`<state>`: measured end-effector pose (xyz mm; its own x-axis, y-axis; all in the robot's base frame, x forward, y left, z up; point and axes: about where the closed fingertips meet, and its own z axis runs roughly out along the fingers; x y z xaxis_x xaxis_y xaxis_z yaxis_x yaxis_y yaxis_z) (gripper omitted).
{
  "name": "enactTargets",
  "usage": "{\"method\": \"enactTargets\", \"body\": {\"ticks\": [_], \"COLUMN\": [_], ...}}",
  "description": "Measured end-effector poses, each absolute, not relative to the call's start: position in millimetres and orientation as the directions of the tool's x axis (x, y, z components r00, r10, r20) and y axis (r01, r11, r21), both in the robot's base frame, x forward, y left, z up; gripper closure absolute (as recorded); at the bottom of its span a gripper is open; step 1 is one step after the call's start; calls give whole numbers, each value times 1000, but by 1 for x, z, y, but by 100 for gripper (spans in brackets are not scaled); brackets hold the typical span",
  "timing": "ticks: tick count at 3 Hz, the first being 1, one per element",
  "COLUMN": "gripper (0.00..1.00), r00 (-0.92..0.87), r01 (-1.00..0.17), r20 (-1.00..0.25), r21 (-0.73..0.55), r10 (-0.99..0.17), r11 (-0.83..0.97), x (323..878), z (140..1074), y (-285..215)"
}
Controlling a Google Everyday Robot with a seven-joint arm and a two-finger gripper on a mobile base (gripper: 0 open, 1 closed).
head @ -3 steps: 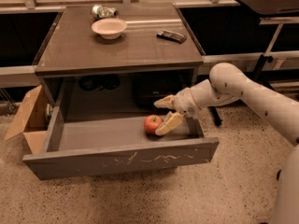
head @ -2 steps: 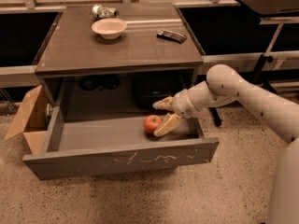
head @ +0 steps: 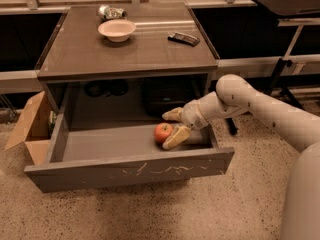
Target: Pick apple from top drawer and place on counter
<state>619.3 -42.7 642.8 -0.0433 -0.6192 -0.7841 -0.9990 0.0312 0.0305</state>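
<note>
My gripper (head: 173,126) sits low inside the open top drawer (head: 130,171), towards its right end, with my arm reaching in from the right. The fingers stand apart: one finger (head: 172,115) lies to the rear, and the other is nearer the drawer front. The apple (head: 162,132) rests on the drawer floor just left of my gripper, at the mouth of the fingers and against the nearer one. I cannot tell whether it touches the rear finger. It is not clamped. The counter (head: 125,56) lies above my gripper and apart from it. It carries a pale bowl (head: 116,30) up to the left and a dark remote (head: 183,38) almost straight above. A cardboard box (head: 27,126) stands well to the left, beside the drawer
</note>
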Motion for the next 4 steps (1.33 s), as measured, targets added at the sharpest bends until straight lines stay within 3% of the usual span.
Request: {"method": "enactTargets", "body": {"ticks": [1, 2, 3, 4], "gripper": [44, 75, 98, 100], "r00": [-42, -50, -50, -49], "r01": [-999, -999, -999, -999], "r20": [-776, -774, -774, -774], "r21": [34, 50, 50, 49], "r10": [-630, -632, -632, -632], "r11": [26, 18, 18, 18], "x": [620, 618, 618, 618], "z": [634, 626, 626, 626], "y": [-40, -39, -39, -39]}}
